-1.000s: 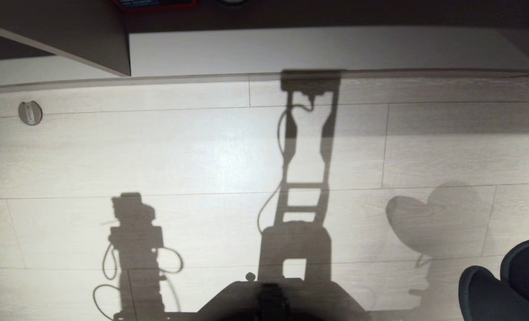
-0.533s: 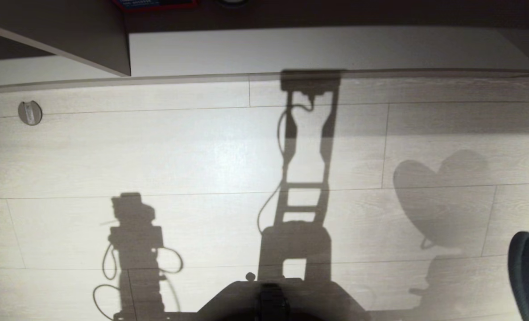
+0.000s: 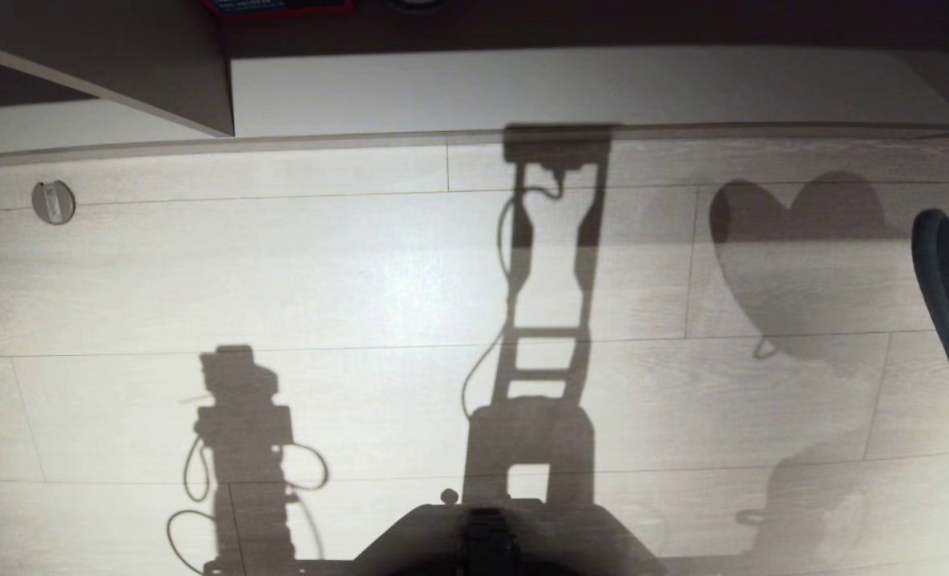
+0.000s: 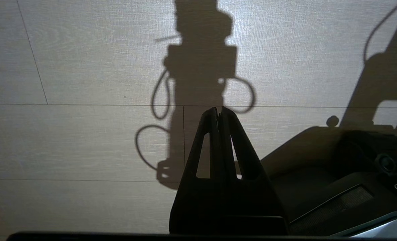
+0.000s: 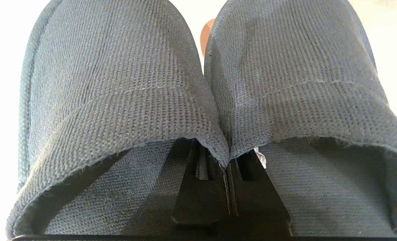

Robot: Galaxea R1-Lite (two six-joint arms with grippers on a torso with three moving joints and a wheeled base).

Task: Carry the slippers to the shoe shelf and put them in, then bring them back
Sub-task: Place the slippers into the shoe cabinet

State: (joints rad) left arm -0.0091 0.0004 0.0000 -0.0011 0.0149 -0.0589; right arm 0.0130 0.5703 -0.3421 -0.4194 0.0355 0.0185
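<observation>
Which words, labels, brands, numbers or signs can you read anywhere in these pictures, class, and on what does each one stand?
None can be read.
Red-edged blue item at the top of the head view: it may carry print, but only a sliver shows, too small to read.
Slippers: plain knit, no label in view.
Round fitting on the floor: no mark that can be read.
Shoe shelf: no text in view.

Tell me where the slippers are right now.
The slippers hang side by side pinched in the right hand, filling the right wrist view; in the head view one edge shows at the far right, above the floor, short of the shoe shelf.
</observation>
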